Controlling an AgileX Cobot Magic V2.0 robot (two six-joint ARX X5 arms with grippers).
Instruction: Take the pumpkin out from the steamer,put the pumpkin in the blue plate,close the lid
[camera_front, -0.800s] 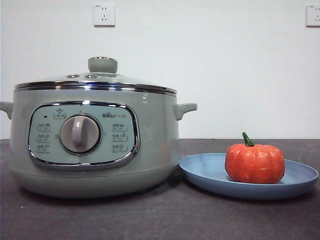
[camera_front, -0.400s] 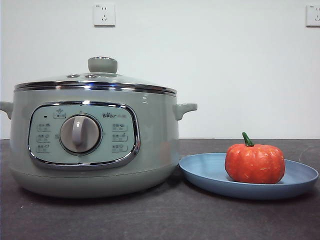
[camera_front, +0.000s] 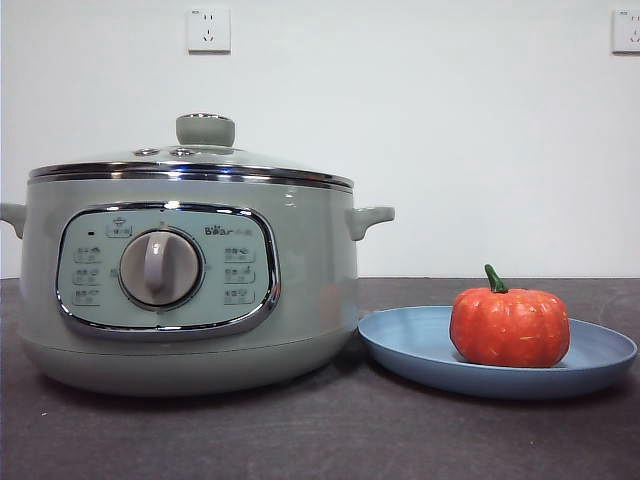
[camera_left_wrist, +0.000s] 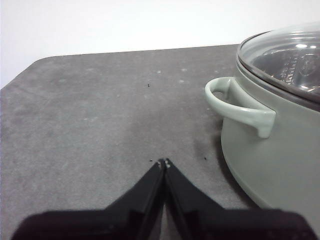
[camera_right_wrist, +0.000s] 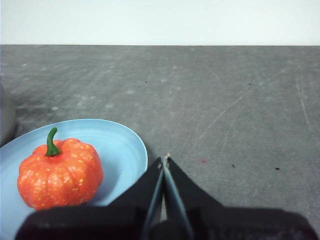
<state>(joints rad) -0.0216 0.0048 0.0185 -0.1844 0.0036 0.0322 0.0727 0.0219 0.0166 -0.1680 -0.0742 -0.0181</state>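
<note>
Two black grippers wait away from the work, both with their jaws pressed together and holding nothing. The left gripper (camera_left_wrist: 163, 162) hangs over the bare dark grey table (camera_left_wrist: 100, 110), beside the pale sage-green steamer's (camera_left_wrist: 270, 150) curved side handle (camera_left_wrist: 235, 105) but apart from it. The right gripper (camera_right_wrist: 165, 158) sits just past the rim of the wide, shallow light-blue plate (camera_right_wrist: 125, 145), touching neither plate nor fruit.

The small orange-red ribbed pumpkin with a curved green stem (camera_front: 510, 326) stands upright on the blue plate (camera_front: 410, 345), toward the plate's right half in the front view. The plate lies on the table just to the right of the steamer (camera_front: 310, 280), its rim close against the pot's lower wall. The round domed lid with a chrome rim and squat green knob (camera_front: 205, 130) rests level on the steamer, closed. The front control panel shows a round dial (camera_front: 160, 268). Two white wall sockets (camera_front: 208, 29) are mounted on the pale wall behind.
</note>
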